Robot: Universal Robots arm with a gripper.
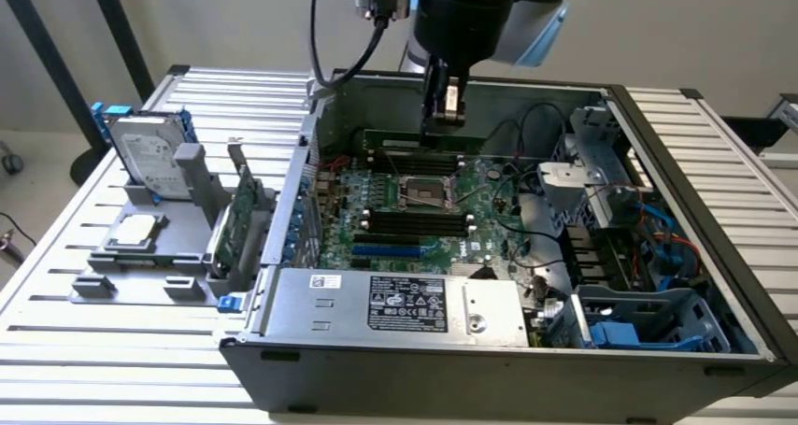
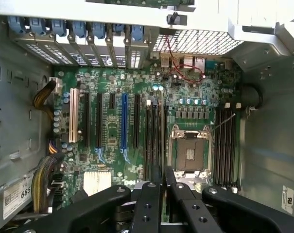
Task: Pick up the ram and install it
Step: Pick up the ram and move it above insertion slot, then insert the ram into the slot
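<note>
**Q:** Where is the ram, and what is the tool doing?

**A:** An open computer case (image 1: 499, 355) lies on a slatted bench (image 1: 88, 350). The arm reaches down into it. The tool (image 1: 443, 117) is closed on the top edge of the ram (image 1: 424, 143), a narrow green stick held level with its long side running across the exterior view. It hangs over the back of the board (image 1: 374, 252), beyond the empty socket (image 1: 420, 190). I cannot tell whether its lower edge touches anything.

**Q:** What does the wrist view add?

**A:** The two fingers stand almost together, with only a thin gap between them. Below them lie the socket and a group of long dark slots (image 2: 155, 136) just beside it.

**Q:** How would the ram handle?

**A:** I judge it light and stiff, but thin and fragile. It would likely crack if bent or twisted. The flat faces offer little to hold, so it could tilt in a loose pinch. The best hold looks like the one shown: across the faces, near the middle of the top edge, clear of the lower contact edge.

**Q:** Anything else nearby?

**A:** A holder outside the case, on the exterior view's left, carries a drive (image 1: 149, 159) and an upright card (image 1: 243, 219).
</note>
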